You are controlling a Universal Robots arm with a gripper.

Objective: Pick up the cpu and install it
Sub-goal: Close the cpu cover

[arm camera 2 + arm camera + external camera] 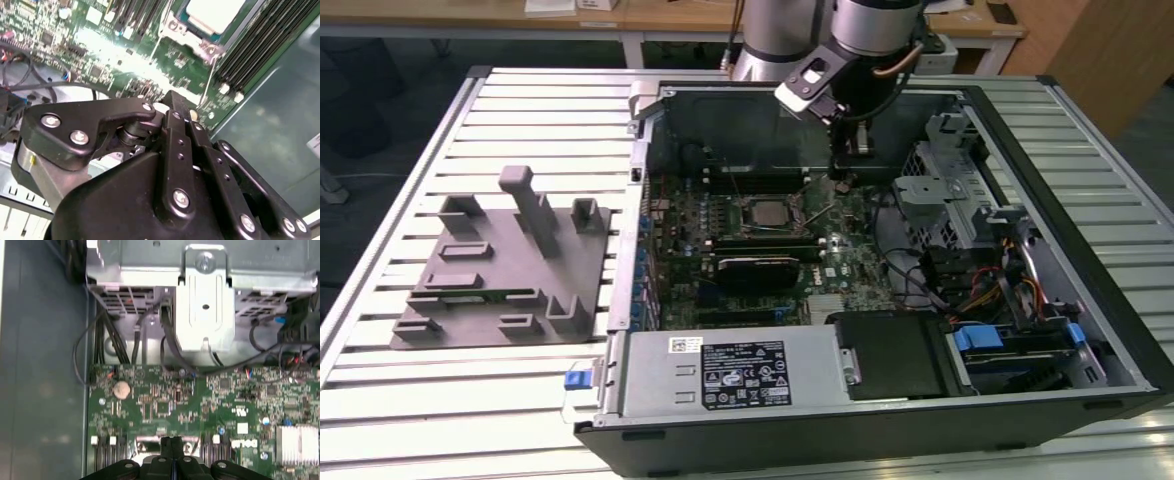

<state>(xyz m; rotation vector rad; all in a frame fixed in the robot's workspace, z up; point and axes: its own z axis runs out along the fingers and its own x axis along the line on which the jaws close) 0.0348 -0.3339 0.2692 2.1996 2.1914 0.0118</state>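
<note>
One cpu (767,212) sits in its socket (173,26) near the gripper (843,180).

Computer case (881,445) lies open on the table (520,110). A slotted fixture plate (507,270) lies beside it, on the exterior view's left. Motherboard (854,265) lies flat inside the case. The cpu (767,212) sits at mid-board. The tool (842,180) hangs over the board, just beside the cpu toward the exterior view's right. Drive cage (947,150) stands farther right, inside the case.
</note>
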